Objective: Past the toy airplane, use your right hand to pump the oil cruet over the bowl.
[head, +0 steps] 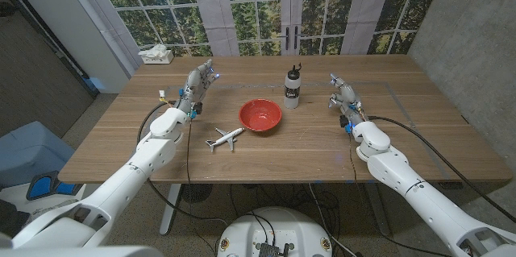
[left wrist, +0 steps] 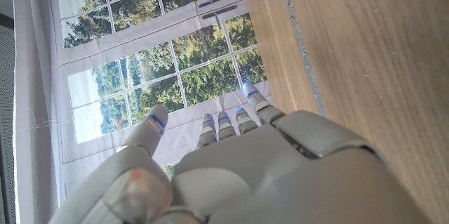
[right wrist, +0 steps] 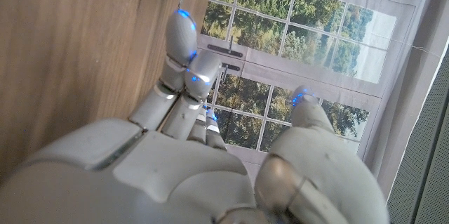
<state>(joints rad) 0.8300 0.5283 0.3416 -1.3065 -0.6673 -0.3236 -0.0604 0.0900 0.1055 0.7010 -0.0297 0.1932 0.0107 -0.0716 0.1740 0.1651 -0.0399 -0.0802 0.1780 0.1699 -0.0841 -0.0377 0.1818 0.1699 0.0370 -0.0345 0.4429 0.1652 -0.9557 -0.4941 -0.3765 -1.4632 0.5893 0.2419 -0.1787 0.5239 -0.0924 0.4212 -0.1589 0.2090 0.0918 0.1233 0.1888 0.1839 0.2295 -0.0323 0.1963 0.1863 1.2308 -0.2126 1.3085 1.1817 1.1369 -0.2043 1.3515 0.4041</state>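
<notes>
Our right hand waits open beside the oil cruet, which stands just behind the red bowl, the toy airplane nearer, our left hand open too.

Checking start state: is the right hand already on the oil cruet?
No. In the head view the right hand stands apart from the oil cruet, holding nothing.

A robotics test room in an office-like interior. A long wooden table stands before a curtain printed with tall white-framed glass doors that look out on trees. A bare grey concrete wall bounds one side; black cables trail across the tabletop and below its edge.
</notes>
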